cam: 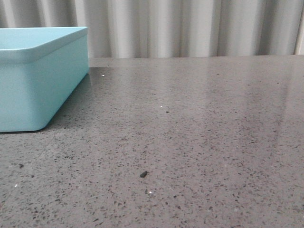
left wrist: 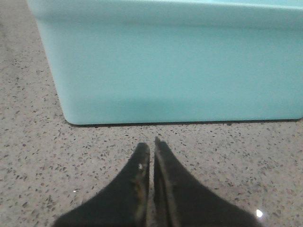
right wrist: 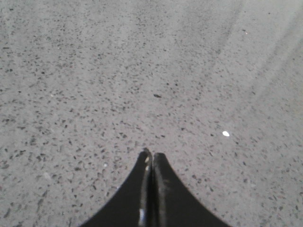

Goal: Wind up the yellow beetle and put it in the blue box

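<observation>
Pale aqua plastic marks the blue box [cam: 38, 78], set at the table's [cam: 190, 142] far left. Its side wall is faced closely by the left gripper [left wrist: 152, 147], fingers pressed together on nothing. The right gripper [right wrist: 152, 153], likewise clenched empty, is held over bare speckled stone.

Grey speckled stone table [cam: 190, 142], glossy, streaked with pale reflections toward 2 o'clock; backed at 12 o'clock by pleated white curtain [cam: 190, 28].
</observation>
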`<state>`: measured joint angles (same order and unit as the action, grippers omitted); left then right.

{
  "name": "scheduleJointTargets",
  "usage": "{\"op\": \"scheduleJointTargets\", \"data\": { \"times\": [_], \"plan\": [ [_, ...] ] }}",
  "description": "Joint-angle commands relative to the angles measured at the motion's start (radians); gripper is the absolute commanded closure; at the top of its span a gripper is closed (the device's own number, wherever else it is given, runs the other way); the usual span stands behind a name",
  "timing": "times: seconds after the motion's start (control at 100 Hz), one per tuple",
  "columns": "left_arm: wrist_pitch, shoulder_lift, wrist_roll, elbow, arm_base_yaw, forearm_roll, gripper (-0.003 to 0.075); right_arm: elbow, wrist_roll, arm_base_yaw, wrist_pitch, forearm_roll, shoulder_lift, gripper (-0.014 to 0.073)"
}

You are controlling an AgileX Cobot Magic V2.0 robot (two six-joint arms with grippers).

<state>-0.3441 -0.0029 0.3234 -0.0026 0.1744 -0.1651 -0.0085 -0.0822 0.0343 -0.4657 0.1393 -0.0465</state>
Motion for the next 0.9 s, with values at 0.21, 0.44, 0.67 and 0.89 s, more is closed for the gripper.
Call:
{"op": "scheduleJointTargets", "data": {
  "times": [0.21,0.44,0.67,0.89],
  "plan": [
    [0.043,-0.032,0.008,0.027,0.001,0.005,0.0741,0.044,-0.004,-0.009,0.434,-0.031,0.057,0.0636],
    [0.043,-0.032,0.008,0.027,0.001,0.005,0.0741,0.044,0.004,-0.009,0.256,-0.085,0.076,0.0636],
    [0.043,-0.032,0.008,0.027,0.001,0.005,0.0741,0.044,0.004,-0.009,0.161,-0.085,0.076,0.0636],
    [0.043,-0.032,0.008,0.027,0.001,0.005,0.0741,0.044,0.004,-0.009,0.168,-0.083,0.076,0.0635]
  ]
}}
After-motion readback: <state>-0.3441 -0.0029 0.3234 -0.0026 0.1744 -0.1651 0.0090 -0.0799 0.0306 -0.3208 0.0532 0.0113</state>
